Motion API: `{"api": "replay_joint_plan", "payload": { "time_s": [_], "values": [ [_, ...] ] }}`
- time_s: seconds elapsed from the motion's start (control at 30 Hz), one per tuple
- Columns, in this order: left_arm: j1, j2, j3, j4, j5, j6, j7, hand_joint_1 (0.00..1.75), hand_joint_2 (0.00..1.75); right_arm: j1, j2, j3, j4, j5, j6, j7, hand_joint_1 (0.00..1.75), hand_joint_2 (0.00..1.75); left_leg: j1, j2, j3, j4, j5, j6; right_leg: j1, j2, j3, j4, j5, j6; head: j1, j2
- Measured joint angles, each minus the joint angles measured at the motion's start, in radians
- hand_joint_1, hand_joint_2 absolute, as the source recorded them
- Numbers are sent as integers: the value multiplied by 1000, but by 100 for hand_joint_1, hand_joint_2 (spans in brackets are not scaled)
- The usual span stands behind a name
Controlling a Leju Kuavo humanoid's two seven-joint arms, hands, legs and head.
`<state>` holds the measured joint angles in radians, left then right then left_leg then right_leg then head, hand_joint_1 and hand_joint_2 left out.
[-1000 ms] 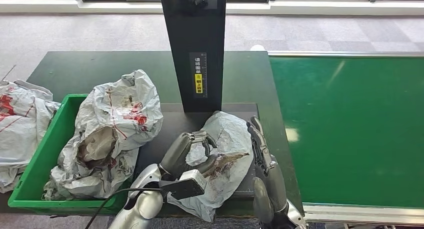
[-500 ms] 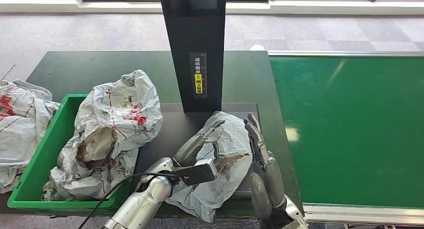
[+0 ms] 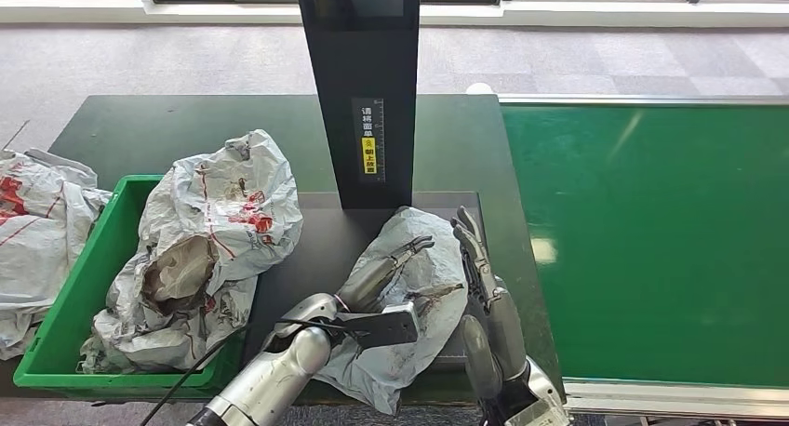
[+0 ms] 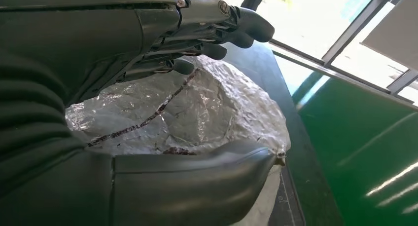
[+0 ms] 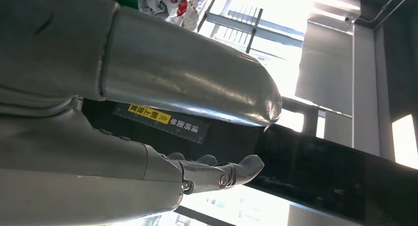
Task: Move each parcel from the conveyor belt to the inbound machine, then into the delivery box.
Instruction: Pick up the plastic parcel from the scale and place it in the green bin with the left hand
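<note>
Dark scanner plate (image 3: 307,249) bears parcel (image 3: 409,305), long axis toward post (image 3: 367,91).

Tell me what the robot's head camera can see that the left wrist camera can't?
Head view alone: the green bin with a crumpled parcel in it, the black scanner post with its yellow label, and the right hand beside the grey parcel.

Left wrist view alone: a close look at the left hand's fingers and thumb around that grey parcel, plus bright windows.

Both: the left hand, the grey parcel and the green conveyor belt.
</note>
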<state>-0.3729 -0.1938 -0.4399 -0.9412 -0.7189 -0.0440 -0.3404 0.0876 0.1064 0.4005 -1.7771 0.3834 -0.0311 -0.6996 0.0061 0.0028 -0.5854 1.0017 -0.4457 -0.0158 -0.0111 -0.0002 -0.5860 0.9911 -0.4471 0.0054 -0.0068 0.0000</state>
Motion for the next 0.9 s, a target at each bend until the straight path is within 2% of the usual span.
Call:
{"api": "replay_joint_plan", "payload": {
  "time_s": [0.4,0.7,0.73,0.77,0.83,0.87,0.9],
  "values": [
    [-43,-9,-37,209,-177,103,100,0,0,-2,0,0,21,7,-11,0,0,0,0,0,0,0,0,0,0,0,0,0,0,0,0,0],
    [-62,-18,-48,278,-216,140,137,0,0,-7,0,0,32,12,-12,0,0,0,0,0,1,0,0,0,0,0,2,0,0,0,0,0],
    [-63,-20,-49,287,-232,155,151,0,44,-8,0,0,33,13,-12,0,0,0,0,0,2,0,0,0,0,0,3,0,0,0,0,0],
    [-63,-23,-49,297,-249,172,163,10,87,-9,0,0,34,15,-13,0,0,0,0,0,2,0,0,0,0,0,3,0,0,0,0,0],
    [-64,-29,-49,318,-280,222,179,98,175,-12,0,0,37,20,-18,0,0,0,0,0,3,0,0,0,0,0,4,0,0,0,0,0],
    [-64,-31,-49,327,-294,252,181,141,175,-13,0,0,38,23,-21,0,0,0,0,0,4,0,0,0,0,0,4,0,0,0,0,0],
    [-63,-33,-49,334,-308,284,182,175,175,-13,0,0,38,26,-23,0,0,0,0,0,4,0,0,0,0,0,4,0,0,0,0,0]
  ]
}}
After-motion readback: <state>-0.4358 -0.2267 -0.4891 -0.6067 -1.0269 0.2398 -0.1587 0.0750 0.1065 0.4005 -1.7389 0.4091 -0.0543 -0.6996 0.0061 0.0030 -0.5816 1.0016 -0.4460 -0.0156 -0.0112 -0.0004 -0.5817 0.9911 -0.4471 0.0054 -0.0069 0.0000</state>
